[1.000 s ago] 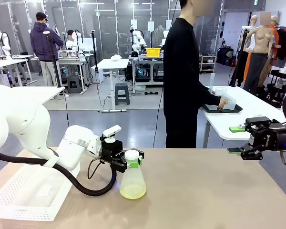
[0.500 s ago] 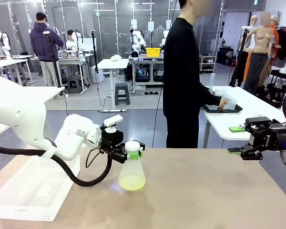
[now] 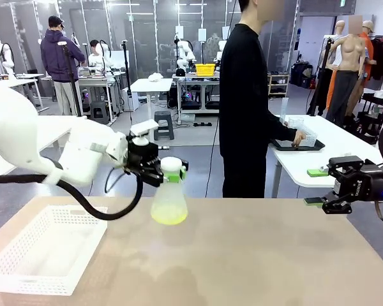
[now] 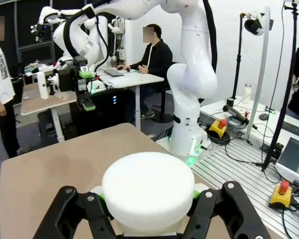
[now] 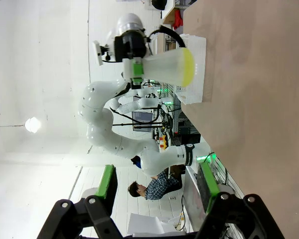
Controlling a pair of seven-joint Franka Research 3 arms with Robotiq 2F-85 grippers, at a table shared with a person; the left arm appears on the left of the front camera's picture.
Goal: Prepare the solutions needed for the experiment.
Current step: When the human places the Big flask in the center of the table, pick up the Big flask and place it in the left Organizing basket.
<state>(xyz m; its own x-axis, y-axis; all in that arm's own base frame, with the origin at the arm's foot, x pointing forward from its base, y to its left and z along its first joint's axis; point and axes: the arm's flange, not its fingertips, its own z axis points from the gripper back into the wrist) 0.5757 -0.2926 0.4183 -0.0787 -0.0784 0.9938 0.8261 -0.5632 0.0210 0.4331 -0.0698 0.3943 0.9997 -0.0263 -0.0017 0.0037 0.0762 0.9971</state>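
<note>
Lifted since a second ago, the flask [image 3: 168, 203] has come clear of the table [image 3: 255, 255] and now hangs in the air, carried up and slightly farther back by the left gripper [image 3: 161, 171]. That gripper is pinched on the flask's neck just under the white cap [image 3: 171, 164]; from the left wrist camera the cap [image 4: 148, 190] sits snug between its green pads [image 4: 198, 191]. The pale yellow solution [image 3: 168, 217] lies as a shallow layer in the flask's wide bottom, and shows again in the right wrist view [image 5: 188, 66], where the flask [image 5: 167, 65] appears sideways because that camera is rolled.

The right gripper [image 3: 318, 187] hovers at the right edge of the table, fingers spread with nothing between them. A white basket [image 3: 13, 268] rests at the near left corner. The person [image 3: 246, 102] stands at the far side, busy at another table.

With so little liquid the flask should be light, though the liquid will probably slosh if swung quickly. Its frosted wall looks smooth and possibly slippery, so the narrow neck below the cap seems the safest place to hold; the wide cone would likely slide in the fingers.
</note>
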